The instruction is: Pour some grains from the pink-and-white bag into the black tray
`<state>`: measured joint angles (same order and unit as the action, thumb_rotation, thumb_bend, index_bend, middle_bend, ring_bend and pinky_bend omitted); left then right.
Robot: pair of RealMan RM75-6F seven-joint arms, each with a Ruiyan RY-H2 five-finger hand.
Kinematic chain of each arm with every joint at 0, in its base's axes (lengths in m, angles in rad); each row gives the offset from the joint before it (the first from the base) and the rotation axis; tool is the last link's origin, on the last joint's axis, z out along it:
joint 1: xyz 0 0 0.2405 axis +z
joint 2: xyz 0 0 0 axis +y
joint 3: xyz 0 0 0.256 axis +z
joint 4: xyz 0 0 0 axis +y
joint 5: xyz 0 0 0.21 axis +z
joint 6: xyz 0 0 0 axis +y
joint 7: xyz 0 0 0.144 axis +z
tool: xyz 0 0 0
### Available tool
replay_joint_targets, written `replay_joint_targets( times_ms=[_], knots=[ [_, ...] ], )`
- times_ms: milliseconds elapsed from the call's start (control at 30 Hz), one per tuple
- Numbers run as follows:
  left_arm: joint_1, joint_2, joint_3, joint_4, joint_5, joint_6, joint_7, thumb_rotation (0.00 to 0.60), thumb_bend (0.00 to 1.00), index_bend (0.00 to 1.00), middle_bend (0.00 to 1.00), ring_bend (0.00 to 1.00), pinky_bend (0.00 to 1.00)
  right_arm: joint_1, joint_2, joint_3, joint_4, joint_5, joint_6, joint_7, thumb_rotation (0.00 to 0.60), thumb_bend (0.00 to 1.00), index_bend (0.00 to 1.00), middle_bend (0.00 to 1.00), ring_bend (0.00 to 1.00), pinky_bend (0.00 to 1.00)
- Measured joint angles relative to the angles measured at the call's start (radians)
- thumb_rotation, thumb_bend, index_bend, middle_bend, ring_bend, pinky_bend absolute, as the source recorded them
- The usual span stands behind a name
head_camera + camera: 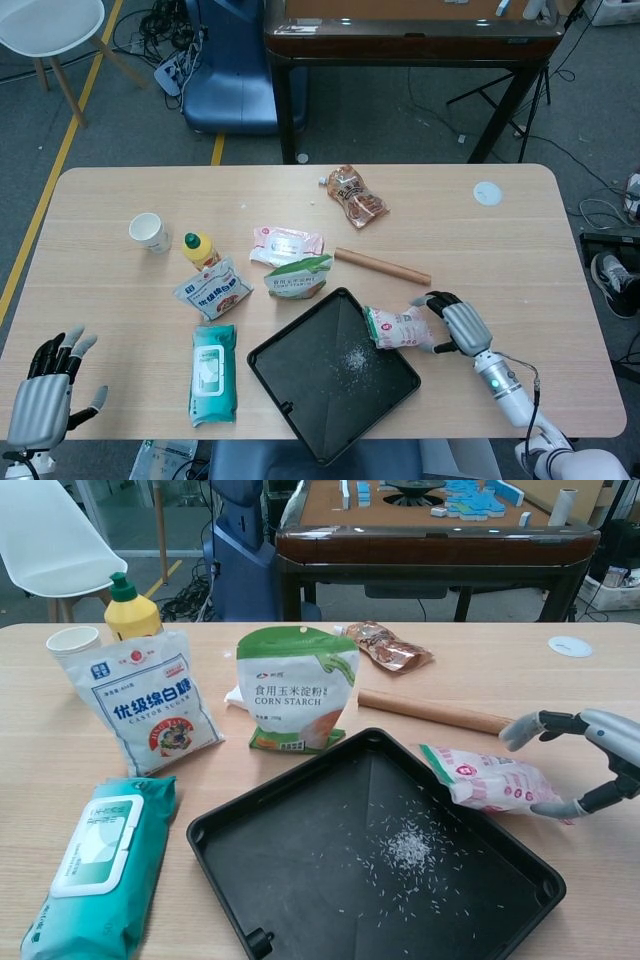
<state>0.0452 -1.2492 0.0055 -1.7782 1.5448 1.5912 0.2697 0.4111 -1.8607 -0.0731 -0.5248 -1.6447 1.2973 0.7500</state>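
Observation:
The pink-and-white bag (398, 327) (483, 779) lies on its side, its open end over the right rim of the black tray (300, 400) (290, 880). A small pile of white grains (352, 358) (408, 848) sits in the middle of the tray. My right hand (455, 323) (605, 742) is just right of the bag, its fingers spread above the bag's rear end and its thumb low beside it. My left hand (45, 395) hangs at the near left edge with fingers apart, holding nothing.
A wooden rolling pin (382, 266) lies just behind the bag. A corn starch bag (297, 277), a sugar bag (213, 290), a teal wipes pack (213, 372), a yellow bottle (199, 248) and a paper cup (149, 232) stand left of the tray.

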Motion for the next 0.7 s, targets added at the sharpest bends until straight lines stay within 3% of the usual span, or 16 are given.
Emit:
replay_joint_targets(
  times_ms=[133,333,567,700],
  knots=[
    [-0.002,0.003,0.001,-0.004,0.001,-0.003,0.004,0.6,0.28,0.16,0.07,0.02,0.04,0.008,0.035,-0.001,-0.075,-0.006,0.003,-0.02,0.6,0.04,0.2,0.3,0.19,0.18],
    [0.001,0.004,0.002,-0.004,0.002,0.001,0.004,0.6,0.28,0.16,0.07,0.02,0.04,0.036,0.138,-0.007,-0.276,-0.014,-0.034,-0.085,0.6,0.03,0.14,0.28,0.18,0.18],
    [0.001,0.008,0.003,-0.003,0.001,-0.001,0.001,0.6,0.28,0.16,0.07,0.01,0.04,0.073,0.276,0.008,-0.543,0.028,-0.142,-0.23,0.6,0.01,0.09,0.24,0.16,0.16],
    [0.0,0.007,0.003,-0.001,-0.001,-0.005,-0.001,0.6,0.28,0.16,0.07,0.01,0.04,0.09,0.322,0.026,-0.635,0.073,-0.207,-0.316,0.6,0.0,0.05,0.22,0.15,0.14]
  ],
)
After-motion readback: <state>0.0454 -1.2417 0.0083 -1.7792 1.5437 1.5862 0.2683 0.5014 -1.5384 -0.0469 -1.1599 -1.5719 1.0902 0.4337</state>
